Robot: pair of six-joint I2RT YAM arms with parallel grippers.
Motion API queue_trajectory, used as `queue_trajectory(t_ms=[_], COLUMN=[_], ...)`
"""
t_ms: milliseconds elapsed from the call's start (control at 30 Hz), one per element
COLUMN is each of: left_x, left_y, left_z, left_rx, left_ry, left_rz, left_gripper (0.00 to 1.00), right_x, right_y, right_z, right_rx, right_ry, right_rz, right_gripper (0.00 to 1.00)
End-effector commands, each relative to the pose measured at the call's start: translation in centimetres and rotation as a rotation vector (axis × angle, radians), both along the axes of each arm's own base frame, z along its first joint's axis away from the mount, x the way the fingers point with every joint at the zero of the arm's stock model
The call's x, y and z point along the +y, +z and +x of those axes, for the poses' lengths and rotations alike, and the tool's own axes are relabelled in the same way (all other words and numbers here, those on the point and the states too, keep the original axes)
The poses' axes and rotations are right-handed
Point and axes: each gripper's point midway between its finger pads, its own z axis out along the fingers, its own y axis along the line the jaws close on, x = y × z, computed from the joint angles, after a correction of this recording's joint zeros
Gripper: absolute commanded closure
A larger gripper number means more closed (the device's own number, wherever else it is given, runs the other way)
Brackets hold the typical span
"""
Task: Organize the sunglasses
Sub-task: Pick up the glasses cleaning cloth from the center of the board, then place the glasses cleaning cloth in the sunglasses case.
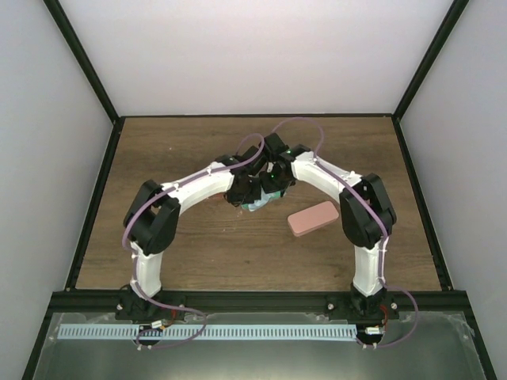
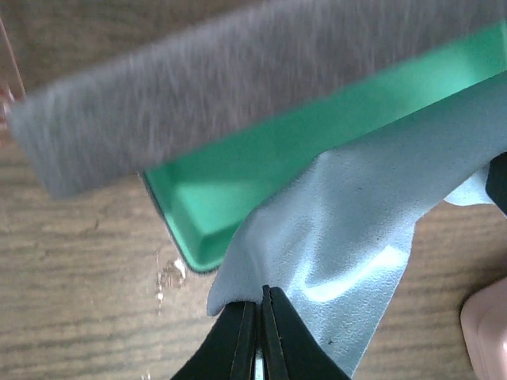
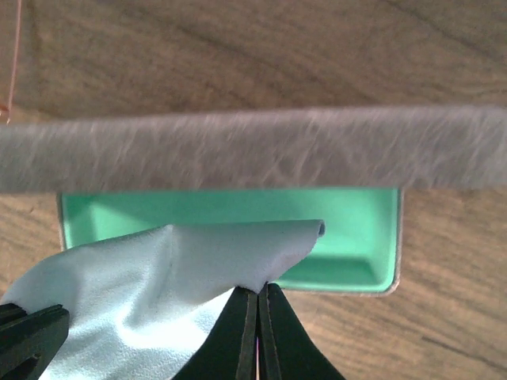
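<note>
Both grippers meet at mid-table over an open grey case (image 1: 255, 204). Its fuzzy grey lid (image 2: 238, 87) stands up behind a green inside (image 2: 261, 174); it also shows in the right wrist view (image 3: 253, 146). My left gripper (image 2: 261, 299) is shut on one corner of a light blue cloth (image 2: 356, 214). My right gripper (image 3: 259, 290) is shut on another corner of that cloth (image 3: 158, 277). The cloth hangs over the case's front rim. A thin orange wire (image 3: 15, 55), probably the orange sunglasses' frame, lies at the left edge beyond the case. The purple-pink pair is hidden.
A closed pink oblong case (image 1: 313, 218) lies on the wooden table right of the grippers; its corner shows in the left wrist view (image 2: 487, 332). Black rails border the table (image 1: 198, 245) on all sides.
</note>
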Motion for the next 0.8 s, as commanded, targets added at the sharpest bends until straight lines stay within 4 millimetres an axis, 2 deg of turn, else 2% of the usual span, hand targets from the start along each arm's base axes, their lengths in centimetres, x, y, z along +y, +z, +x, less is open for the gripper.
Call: queue_trajectory(t_ms=[0, 300, 767], left_x=[-1.8, -2.1, -2.1], left_y=[0.6, -0.5, -3.3], left_z=[3.4, 4.9, 4.4], left_rx=[-0.082, -0.068, -0.015], left_ry=[-0.022, -0.009, -0.014], left_rz=[-0.028, -0.049, -0.039], left_gripper=[0.96, 0.96, 0.96], right_x=[2.3, 2.7, 1.4], right_y=[0.5, -0.3, -2.1], right_z=[0.9, 2.6, 2.7], right_rx=[-0.032, -0.016, 0.022], right_ry=[0.064, 0.051, 0.025], right_rz=[0.003, 0.006, -0.007], right_gripper=[0.99, 0.99, 0.99])
